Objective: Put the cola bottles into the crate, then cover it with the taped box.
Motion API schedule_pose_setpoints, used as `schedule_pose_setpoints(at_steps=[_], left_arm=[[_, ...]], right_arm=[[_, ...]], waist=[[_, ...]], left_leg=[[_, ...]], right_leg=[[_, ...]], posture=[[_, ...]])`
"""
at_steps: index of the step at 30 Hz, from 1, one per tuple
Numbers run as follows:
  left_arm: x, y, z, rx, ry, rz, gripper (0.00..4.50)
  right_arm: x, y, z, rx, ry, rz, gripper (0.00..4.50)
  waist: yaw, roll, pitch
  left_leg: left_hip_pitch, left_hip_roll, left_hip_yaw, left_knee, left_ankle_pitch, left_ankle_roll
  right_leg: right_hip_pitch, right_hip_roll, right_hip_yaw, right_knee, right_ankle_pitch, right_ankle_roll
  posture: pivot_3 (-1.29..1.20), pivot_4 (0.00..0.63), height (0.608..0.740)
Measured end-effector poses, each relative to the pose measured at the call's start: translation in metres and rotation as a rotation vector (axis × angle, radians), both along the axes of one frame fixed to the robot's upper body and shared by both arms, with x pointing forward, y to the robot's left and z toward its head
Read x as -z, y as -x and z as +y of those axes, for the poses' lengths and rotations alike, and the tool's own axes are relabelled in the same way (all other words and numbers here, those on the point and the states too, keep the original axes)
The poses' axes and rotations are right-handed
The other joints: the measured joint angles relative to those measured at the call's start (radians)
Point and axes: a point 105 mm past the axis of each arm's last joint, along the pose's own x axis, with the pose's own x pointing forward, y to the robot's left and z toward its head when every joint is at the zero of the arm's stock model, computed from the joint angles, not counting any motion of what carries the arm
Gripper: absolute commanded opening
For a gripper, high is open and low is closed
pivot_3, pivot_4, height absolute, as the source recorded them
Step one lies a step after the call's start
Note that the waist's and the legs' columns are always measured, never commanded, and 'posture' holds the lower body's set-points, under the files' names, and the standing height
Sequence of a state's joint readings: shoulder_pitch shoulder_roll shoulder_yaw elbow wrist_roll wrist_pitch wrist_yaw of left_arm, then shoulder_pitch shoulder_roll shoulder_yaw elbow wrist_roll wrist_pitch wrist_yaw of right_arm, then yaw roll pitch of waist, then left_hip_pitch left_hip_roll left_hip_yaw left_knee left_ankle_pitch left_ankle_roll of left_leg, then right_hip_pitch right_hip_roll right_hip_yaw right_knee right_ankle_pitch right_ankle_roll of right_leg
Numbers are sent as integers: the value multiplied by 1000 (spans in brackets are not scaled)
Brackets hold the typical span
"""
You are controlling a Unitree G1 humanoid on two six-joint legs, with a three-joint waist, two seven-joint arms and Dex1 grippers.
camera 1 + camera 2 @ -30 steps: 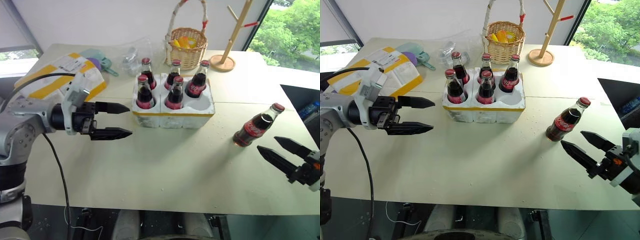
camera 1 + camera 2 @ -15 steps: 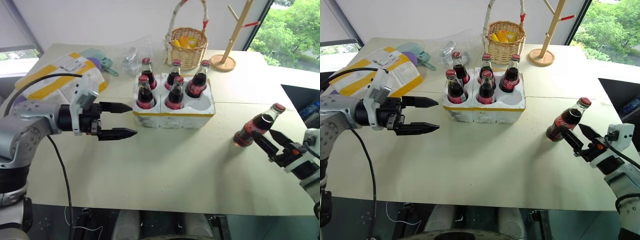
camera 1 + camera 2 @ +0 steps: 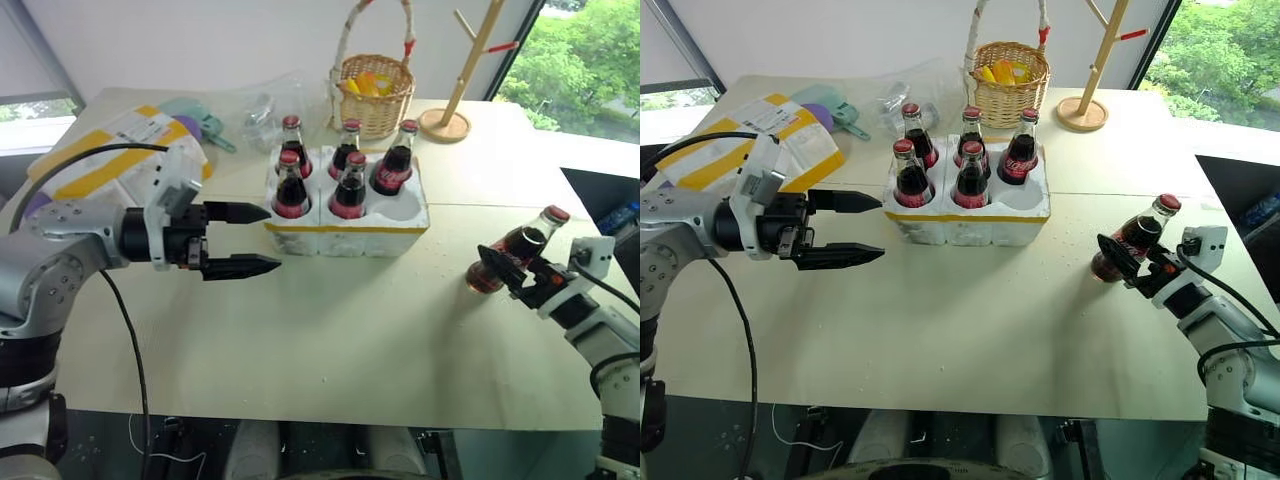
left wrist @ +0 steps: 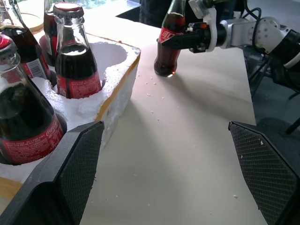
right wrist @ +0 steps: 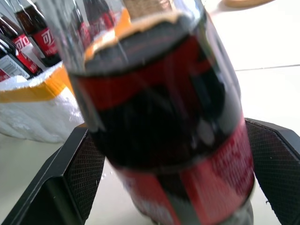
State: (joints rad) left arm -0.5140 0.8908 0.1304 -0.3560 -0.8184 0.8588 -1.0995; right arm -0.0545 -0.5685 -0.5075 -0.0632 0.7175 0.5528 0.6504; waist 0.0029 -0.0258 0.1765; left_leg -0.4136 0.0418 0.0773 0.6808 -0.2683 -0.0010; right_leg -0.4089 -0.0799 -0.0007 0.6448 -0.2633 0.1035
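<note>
The right gripper [image 3: 1118, 262] has pushed forward in the last second, and its spread jaws now straddle the lower body of the last cola bottle [image 3: 1130, 240], not yet pinching. That bottle stands on the surface [image 3: 970, 320] at about four o'clock from the crate [image 3: 970, 212], whose near-right well is empty. The left gripper [image 3: 845, 228], jaws spread and empty, hovers at the crate's nine o'clock. A squeeze and lift should follow; the taped box [image 3: 120, 150] waits at ten o'clock.

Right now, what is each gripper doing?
Left gripper: open, empty, beside the white styrofoam six-well crate.
Right gripper: open, fingers either side of the lone dark glass cola bottle, not closed on it.
</note>
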Motion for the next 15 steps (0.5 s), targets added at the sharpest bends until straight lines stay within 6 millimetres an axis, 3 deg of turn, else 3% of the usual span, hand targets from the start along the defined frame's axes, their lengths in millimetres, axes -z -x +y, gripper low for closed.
schedule_pose_setpoints(at_steps=[3,11,15], left_arm=[[0,-1,0,-7,0,-1,4500],[0,-1,0,-5,1,-3,4500],[-1,0,0,1,4,-12,4500]], right_arm=[[-1,0,-2,7,-5,-9,2858],[-9,4,9,-42,-9,-16,2855],[-45,-4,19,-98,19,-92,2855]], waist=[[2,0,0],[-2,5,3],[-12,11,7]], left_leg=[[0,0,0,0,0,0],[0,0,1,0,0,0],[0,0,1,0,0,0]], right_leg=[[0,0,0,0,0,0],[-1,0,0,0,0,0],[-1,0,0,0,0,0]], posture=[[0,150,740],[0,150,740],[0,150,740]])
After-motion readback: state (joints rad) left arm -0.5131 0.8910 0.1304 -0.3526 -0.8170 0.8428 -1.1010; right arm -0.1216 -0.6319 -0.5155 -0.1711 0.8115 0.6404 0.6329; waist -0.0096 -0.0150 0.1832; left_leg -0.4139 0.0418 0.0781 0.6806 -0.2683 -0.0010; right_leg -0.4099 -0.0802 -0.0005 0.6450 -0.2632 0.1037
